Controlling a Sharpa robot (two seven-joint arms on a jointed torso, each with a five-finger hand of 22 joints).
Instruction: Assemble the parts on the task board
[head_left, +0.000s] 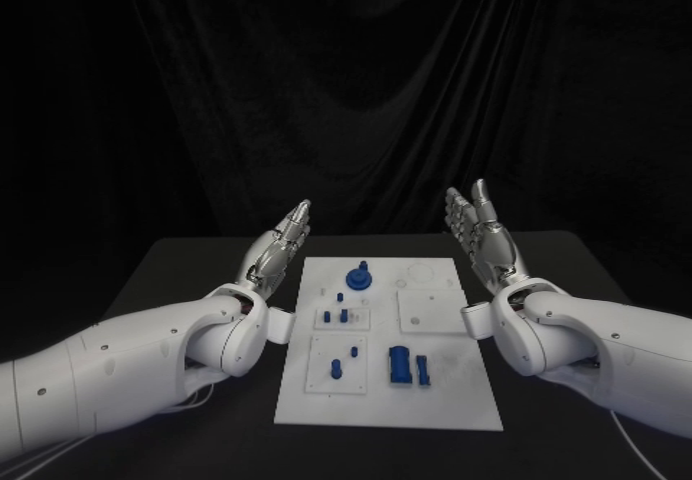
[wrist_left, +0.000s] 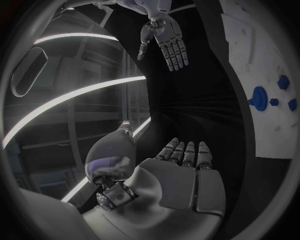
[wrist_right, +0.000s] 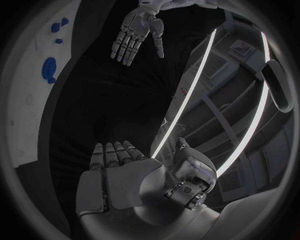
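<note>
Parts (head_left: 405, 368) lie on the task board (head_left: 447, 400) between your two hands, below and inward of both sets of fingertips. Your left hand (head_left: 274, 255) and right hand (head_left: 483, 238) flank it equally near, fingers straight, empty, palms facing inward.

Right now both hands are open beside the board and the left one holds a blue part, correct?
Not quite: the left hand holds nothing. The head view shows it open and raised beside the board, like the right hand. The blue parts lie on the board.
</note>
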